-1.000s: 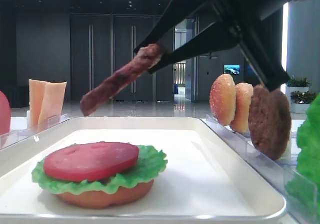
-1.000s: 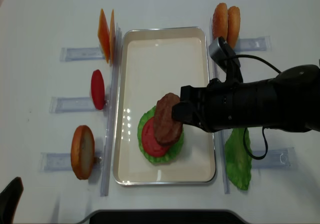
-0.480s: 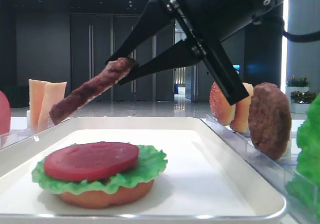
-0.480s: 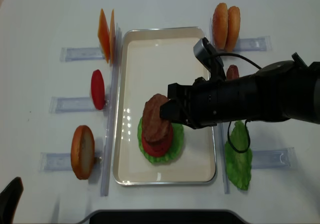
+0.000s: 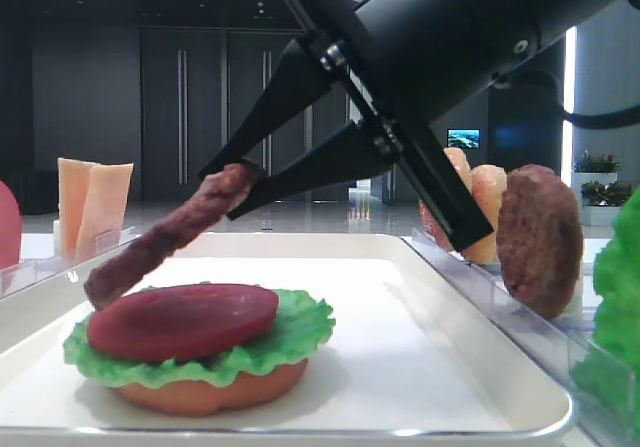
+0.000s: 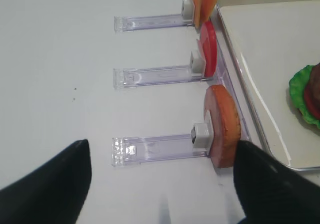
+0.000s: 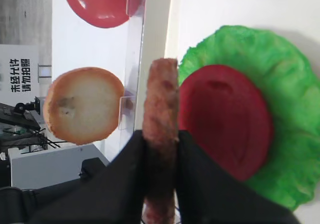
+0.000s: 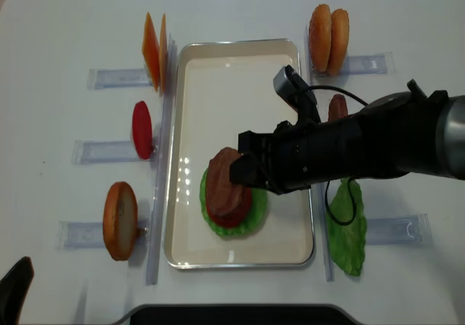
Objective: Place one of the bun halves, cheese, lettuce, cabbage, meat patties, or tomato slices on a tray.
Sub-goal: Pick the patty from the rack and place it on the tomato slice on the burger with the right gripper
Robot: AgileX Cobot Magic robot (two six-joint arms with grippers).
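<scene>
Along the surface's left edge, clear holders keep cheese slices (image 8: 153, 51), a tomato slice (image 8: 142, 129) and a bun half (image 8: 120, 220) on edge. Beside them the white tray (image 8: 240, 70) carries a bun base, lettuce (image 5: 290, 342) and a tomato slice (image 5: 185, 319). Above that stack the right gripper (image 5: 240, 175) has its jaws clamped on a tilted meat patty (image 5: 165, 237), its low end perhaps touching the tomato. Two dark shapes, seemingly the left gripper's jaws, stand apart in the left wrist view.
</scene>
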